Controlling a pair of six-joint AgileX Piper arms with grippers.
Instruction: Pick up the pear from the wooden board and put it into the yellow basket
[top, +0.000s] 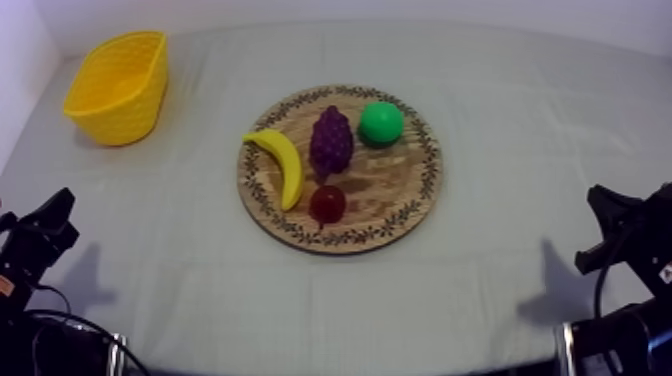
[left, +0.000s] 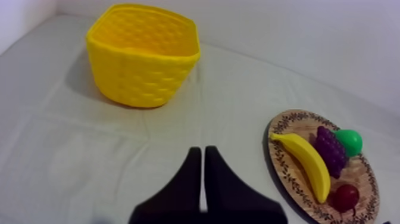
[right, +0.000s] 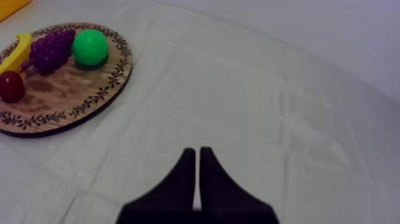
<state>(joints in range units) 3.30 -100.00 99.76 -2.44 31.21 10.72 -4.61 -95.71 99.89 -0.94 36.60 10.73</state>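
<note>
Top view: pear (top: 381, 123) noted on the far right part of the wooden board (top: 400, 215), green and rounded, just beside the bunch of grapes (top: 332, 140) on its left. Along the board's left side a banana (top: 283, 165) is laid. At its near edge a small red fruit (top: 327, 203) is seen, just beside the banana's near end. At the far left of the table the yellow basket (top: 118, 100) is set, mouth up, well apart from the board.

Step in hand is judged to be the reach to the pear; nothing has been lifted yet.

For a clean pick, the fingers would need to be spread wide before descent, since the pear is rounded and likely to slip from a shallow pinch. An approach from above or from the right is advised, so that the grapes are not knocked. The pear is best closed on at its widest part, lifted clear of the board, carried over to the basket and released low inside its mouth.

Claws: the left gripper (left: 202, 152) and the right gripper (right: 197, 152) are held low at the near left and near right, both well apart from the board. On each, the fingers are pressed together into a narrow wedge, with nothing held or touched.
</note>
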